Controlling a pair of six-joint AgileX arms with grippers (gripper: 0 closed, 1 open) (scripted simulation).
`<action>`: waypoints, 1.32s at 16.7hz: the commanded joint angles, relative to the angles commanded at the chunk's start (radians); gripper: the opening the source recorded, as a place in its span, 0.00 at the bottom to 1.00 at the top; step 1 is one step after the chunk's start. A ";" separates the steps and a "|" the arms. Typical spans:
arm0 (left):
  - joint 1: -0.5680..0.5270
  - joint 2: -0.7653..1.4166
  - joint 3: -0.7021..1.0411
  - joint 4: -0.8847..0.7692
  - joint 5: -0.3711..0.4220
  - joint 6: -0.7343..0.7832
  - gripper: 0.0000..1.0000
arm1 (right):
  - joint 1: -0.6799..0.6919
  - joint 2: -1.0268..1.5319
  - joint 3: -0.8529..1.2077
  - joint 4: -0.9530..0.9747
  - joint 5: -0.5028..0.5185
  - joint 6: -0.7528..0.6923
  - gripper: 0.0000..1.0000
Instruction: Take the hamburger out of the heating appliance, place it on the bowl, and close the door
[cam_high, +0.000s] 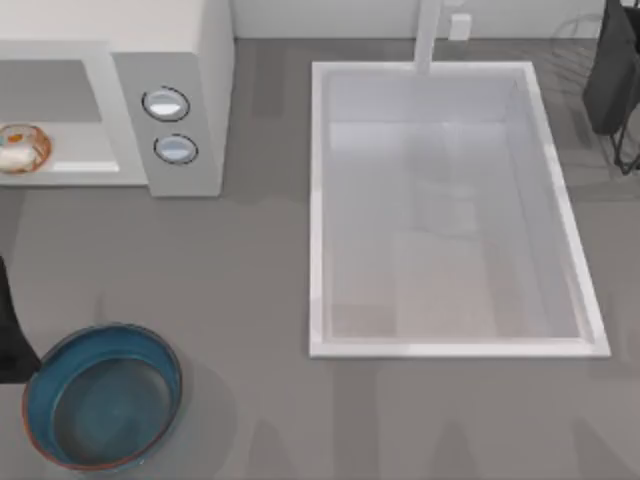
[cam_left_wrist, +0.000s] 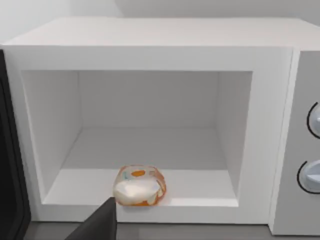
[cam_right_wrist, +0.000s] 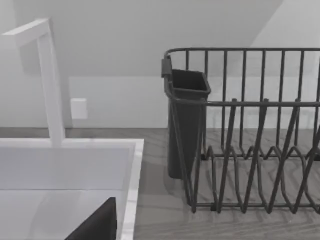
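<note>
Your microwave (cam_high: 170, 70) stands at the table's far left with its cavity open, the hamburger (cam_left_wrist: 140, 186) sitting near the front edge of the cavity floor, as the left wrist view shows. From above, the same bun (cam_high: 20, 150) lies at the left edge. The blue bowl (cam_high: 50, 370) waits at the near left corner, well apart from the microwave. Your left gripper (cam_left_wrist: 97, 227) hangs just before the opening; whether it is released or clenched cannot be told. Your right gripper (cam_right_wrist: 97, 225) hovers near the sink (cam_right_wrist: 132, 165) and dish rack (cam_right_wrist: 250, 150), its state likewise unclear.
</note>
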 joint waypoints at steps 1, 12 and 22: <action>0.000 0.000 0.000 0.000 0.000 0.000 1.00 | 0.000 0.000 0.000 0.000 0.000 0.000 1.00; 0.016 0.217 0.094 0.128 0.020 0.008 1.00 | 0.000 0.000 0.000 0.000 0.000 0.000 1.00; 0.082 1.241 0.466 0.638 0.099 0.039 1.00 | 0.000 0.000 0.000 0.000 0.000 0.000 1.00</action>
